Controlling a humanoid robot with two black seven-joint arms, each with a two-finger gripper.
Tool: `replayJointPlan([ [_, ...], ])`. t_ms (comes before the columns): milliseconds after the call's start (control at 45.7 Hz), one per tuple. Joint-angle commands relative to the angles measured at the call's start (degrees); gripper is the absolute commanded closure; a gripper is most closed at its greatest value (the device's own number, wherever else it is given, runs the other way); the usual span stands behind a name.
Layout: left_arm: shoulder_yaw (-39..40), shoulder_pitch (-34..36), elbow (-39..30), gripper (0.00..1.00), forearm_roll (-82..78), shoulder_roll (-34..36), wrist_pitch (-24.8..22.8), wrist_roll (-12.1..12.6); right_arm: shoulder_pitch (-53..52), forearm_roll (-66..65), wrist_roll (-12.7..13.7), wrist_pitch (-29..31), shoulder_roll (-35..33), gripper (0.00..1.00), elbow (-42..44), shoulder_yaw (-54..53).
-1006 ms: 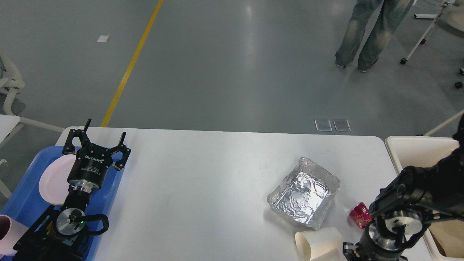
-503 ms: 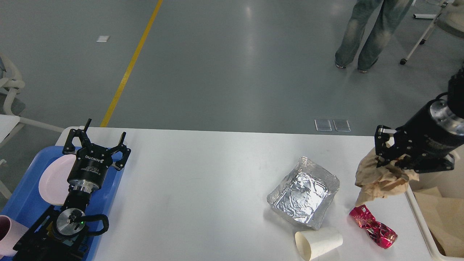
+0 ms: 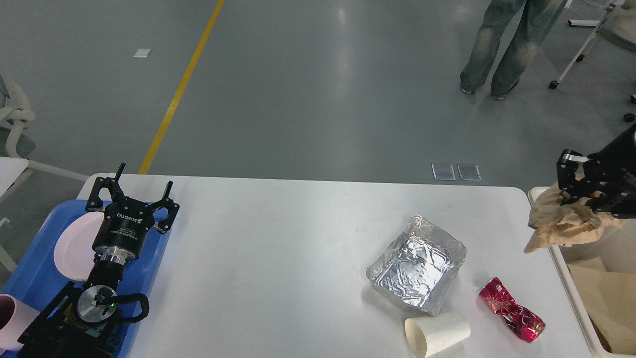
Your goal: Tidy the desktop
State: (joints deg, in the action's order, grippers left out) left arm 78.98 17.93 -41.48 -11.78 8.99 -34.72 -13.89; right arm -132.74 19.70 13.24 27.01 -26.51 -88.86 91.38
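I have the right gripper (image 3: 576, 186) at the right edge of the frame, fingers pinching a wad of brown paper (image 3: 561, 223) that hangs over the near rim of the bin (image 3: 539, 193), so this piece looks close to dropped. The left gripper (image 3: 131, 196) sits at the left, fingers spread and holding nothing, above the blue tray (image 3: 30, 273) that carries a pink plate (image 3: 72, 246) and a pink cup (image 3: 10, 320).

The bench (image 3: 278, 238) fills the lower middle of the frame, and I judge the job partly done — a foil tray (image 3: 417, 271), a tipped paper cup (image 3: 437, 335) and a crushed red can (image 3: 512, 311) lie bunched at lower right, all near the bin side.

Room is generous: the whole centre of the bench is bare. The cup lies at the bottom edge and could roll off; the can is near the bin wall, so I'd come in from above
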Motion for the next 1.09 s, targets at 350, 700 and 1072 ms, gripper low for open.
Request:
replayJointPlan([
  [350, -0.1, 0.0, 0.0, 0.04, 0.0, 0.0, 0.0, -0.1, 41.1, 0.3, 0.6, -21.5, -6.8, 1.00, 30.8, -8.7],
  [700, -0.1, 0.0, -0.1, 0.04, 0.0, 0.0, 0.0, -0.1, 86.8, 0.0, -0.3, -22.6, 0.4, 1.00, 80.7, -24.6],
  [1072, -0.1, 0.0, 0.0, 0.04, 0.0, 0.0, -0.1, -0.1, 99.1, -0.4, -0.4, -27.1, 5.9, 1.00, 89.0, -25.4],
])
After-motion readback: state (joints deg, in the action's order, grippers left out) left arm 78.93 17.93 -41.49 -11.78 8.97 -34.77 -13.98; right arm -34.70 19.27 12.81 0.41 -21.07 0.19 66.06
